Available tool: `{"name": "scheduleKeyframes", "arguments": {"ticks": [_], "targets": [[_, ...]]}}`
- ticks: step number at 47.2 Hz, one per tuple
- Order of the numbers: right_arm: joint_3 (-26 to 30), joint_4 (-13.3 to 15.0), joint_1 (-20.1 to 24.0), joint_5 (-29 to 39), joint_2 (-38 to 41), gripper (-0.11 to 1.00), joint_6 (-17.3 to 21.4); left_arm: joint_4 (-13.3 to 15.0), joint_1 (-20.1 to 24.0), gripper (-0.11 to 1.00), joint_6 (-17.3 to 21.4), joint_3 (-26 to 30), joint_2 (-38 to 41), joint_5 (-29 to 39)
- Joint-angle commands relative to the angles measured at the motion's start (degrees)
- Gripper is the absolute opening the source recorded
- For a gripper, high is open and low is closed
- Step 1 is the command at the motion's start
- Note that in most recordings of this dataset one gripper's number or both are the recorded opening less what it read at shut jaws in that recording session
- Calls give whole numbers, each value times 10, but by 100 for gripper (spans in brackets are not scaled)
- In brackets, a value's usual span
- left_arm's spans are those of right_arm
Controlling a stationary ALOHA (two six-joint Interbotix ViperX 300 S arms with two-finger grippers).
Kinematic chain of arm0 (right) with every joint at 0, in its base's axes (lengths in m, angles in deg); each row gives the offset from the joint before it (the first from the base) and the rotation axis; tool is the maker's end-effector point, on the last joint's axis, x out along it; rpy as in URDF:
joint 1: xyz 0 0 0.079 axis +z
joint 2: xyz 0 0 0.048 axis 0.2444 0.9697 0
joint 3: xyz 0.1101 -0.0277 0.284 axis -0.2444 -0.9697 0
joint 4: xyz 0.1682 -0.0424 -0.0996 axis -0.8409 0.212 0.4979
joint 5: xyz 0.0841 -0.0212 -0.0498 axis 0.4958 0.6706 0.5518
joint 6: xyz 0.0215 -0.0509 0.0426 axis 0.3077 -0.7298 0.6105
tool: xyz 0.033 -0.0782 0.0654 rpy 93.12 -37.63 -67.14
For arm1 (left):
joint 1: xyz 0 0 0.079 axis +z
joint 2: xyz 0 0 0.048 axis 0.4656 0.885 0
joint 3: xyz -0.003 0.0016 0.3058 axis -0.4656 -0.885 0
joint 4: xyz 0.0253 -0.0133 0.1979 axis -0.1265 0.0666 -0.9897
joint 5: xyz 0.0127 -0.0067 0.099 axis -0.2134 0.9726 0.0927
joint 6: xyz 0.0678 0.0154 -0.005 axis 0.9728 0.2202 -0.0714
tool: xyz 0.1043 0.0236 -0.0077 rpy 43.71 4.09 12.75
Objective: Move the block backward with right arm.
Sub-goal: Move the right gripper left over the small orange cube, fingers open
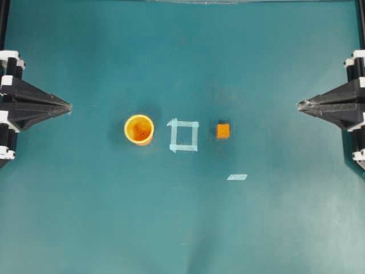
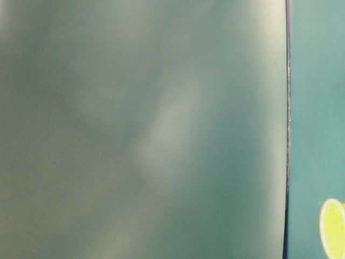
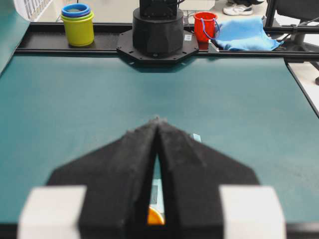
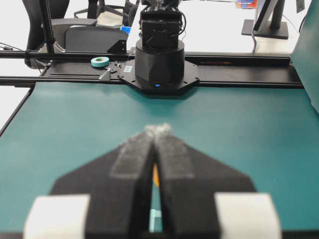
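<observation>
Left gripper (image 1: pixel 69 107) parked at the left edge of the green table (image 1: pixel 182 228), its 2 jaws pressed together at the tips, holding nothing. Across the middle row sit the orange-yellow cup (image 1: pixel 139 129), a square outline of pale tape (image 1: pixel 183 136), then the block (image 1: pixel 223 131) just right of that square, with 1 loose tape strip (image 1: pixel 236 177) nearer the front. Right gripper (image 1: pixel 300 105) waits at the right edge, pinched closed and empty, well apart from the block.

Orange-yellow cup (image 1: pixel 139 129) beside tape square (image 1: pixel 183 136)
</observation>
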Motion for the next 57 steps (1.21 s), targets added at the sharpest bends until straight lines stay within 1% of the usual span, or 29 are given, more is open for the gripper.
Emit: {"name": "scheduleKeyframes", "arguments": {"ticks": [1, 5, 16, 31, 36, 39, 45, 49, 53, 57], "targets": [[11, -3, -2, -3, 3, 0, 3, -4, -8, 0, -9, 25, 5, 14], [17, -4, -2, 14, 6, 0, 4, -4, -8, 1, -9, 30, 3, 33], [33, -4, -4, 55, 6, 0, 5, -4, -8, 1, -10, 33, 0, 41], [38, -4, -12, 61, 12, 0, 6, -4, -8, 1, -11, 33, 0, 41], [41, -12, -14, 61, 23, 2, 6, -4, -8, 1, -12, 33, 0, 41], [44, -18, -18, 64, 31, 8, 6, -4, -8, 1, -12, 33, 1, 41], [55, -27, -26, 83, 56, 36, 6, -4, -8, 1, -12, 33, 1, 44], [68, -27, -33, 105, 77, 48, 6, -4, -8, 1, -13, 33, 2, 45], [85, -27, -38, 139, 108, 56, 5, -4, -8, 1, -13, 33, 2, 46], [100, -27, -42, 170, 143, 57, 5, -4, -8, 1, -13, 33, 2, 46]]}}
